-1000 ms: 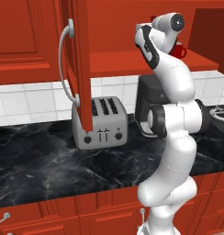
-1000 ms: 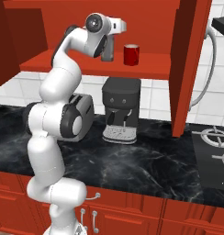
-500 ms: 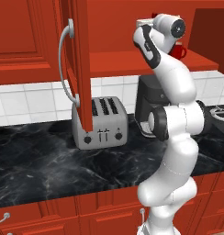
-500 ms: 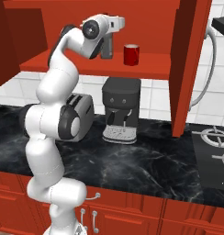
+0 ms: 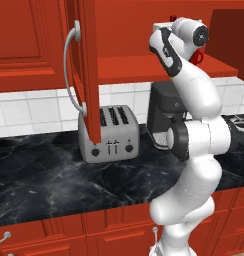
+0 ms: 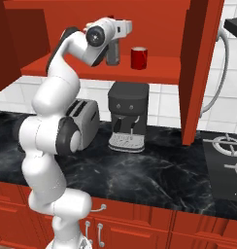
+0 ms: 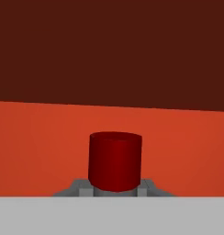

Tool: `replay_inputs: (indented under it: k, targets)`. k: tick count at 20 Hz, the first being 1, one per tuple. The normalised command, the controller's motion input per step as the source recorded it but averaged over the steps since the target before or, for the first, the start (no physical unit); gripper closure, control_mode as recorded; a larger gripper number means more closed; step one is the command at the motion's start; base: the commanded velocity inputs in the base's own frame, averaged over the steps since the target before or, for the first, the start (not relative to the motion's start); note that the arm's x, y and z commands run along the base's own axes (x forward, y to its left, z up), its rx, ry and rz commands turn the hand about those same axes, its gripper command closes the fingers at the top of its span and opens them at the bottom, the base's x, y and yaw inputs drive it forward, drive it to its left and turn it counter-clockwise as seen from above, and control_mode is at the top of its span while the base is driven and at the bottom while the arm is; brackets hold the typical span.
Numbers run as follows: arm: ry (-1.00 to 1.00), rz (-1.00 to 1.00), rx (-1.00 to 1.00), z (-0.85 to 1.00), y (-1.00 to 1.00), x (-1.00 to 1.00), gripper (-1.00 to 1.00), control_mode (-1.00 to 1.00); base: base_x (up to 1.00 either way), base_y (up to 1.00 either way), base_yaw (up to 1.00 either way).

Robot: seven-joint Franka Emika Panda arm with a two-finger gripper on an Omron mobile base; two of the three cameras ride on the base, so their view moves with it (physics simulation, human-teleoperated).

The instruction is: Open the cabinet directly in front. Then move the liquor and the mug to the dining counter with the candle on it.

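The red cabinet stands open, its left door (image 5: pixel 87 75) and right door (image 6: pixel 200 68) swung out. Just off its shelf (image 6: pixel 159 74) I hold the liquor (image 6: pixel 112 54), a stubby grey bottle. Its red cap (image 7: pixel 114 160) sits close up in the hand view. My gripper (image 6: pixel 114 46) reaches in level over the shelf and is shut on the bottle. The red mug (image 6: pixel 139 58) stands just to the right of the bottle and apart from it. In the left base view the mug (image 5: pixel 198 56) peeks out behind the arm. The dining counter and the candle are out of view.
Below the shelf, a silver toaster (image 5: pixel 109 134) and a dark coffee machine (image 6: pixel 128 116) stand on the black marble wall counter (image 5: pixel 44 175). A stove burner (image 6: pixel 229 163) lies at the right. The curved door handles (image 5: pixel 69 70) (image 6: pixel 220 73) stick out towards me.
The jaws have closed in around the liquor bottle. The hand has shifted only slightly at the shelf; the bottle has moved with it, and the mug stands where it was.
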Motion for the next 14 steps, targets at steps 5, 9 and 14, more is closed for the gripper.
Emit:
replay_inputs:
  k: [5,9,14]
  targets:
    - [0.05,-0.02,0.09,0.31,0.00,-1.00,1.00,-1.00,0.00,0.00,0.00]
    - [0.01,0.00,0.00,-0.02,0.00,-1.00,1.00,-1.00,0.00,0.00,0.00]
    - [0.00,0.00,0.00,-0.34,0.01,-1.00,1.00,-1.00,0.00,0.00,0.00]
